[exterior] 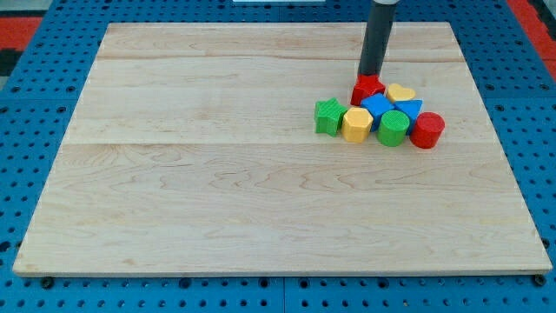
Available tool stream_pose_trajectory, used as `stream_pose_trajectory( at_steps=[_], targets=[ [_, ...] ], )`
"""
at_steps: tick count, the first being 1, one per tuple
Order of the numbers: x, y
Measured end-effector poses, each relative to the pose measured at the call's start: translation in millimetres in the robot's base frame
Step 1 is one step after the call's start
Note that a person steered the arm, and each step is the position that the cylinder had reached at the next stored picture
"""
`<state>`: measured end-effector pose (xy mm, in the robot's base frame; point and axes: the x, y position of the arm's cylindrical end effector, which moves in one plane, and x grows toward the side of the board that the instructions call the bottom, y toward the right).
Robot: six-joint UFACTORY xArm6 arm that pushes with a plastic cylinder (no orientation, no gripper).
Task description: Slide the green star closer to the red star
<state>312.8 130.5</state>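
The green star point(328, 116) lies on the wooden board point(217, 174) at the left end of a tight cluster of blocks. The red star point(367, 89) sits at the cluster's top, up and to the right of the green star, with a yellow hexagon point(356, 124) between and below them. My tip point(371, 75) rests at the red star's top edge, touching or nearly touching it. The rod rises straight up out of the view's top.
The cluster also holds a blue block point(377, 106), a yellow heart point(400, 92), a blue triangle point(409, 109), a green cylinder point(393, 129) and a red cylinder point(426, 130). A blue pegboard point(35, 130) surrounds the board.
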Motion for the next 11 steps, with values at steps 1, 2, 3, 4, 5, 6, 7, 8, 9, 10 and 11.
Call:
stream_pose_trajectory(
  at_steps=[1, 2, 3, 4, 5, 6, 7, 8, 9, 10, 11],
  targets=[
    [-11.9, -24.5],
    [-4.0, -71.2],
    [31.5, -100.3],
    [74.6, -129.4],
    [88.2, -136.4],
    [121.1, -125.8],
    [128.0, -96.4],
    [107.0, -60.1],
    [106.2, -69.4],
    [105.0, -59.8],
    [99.5, -34.3]
  ],
)
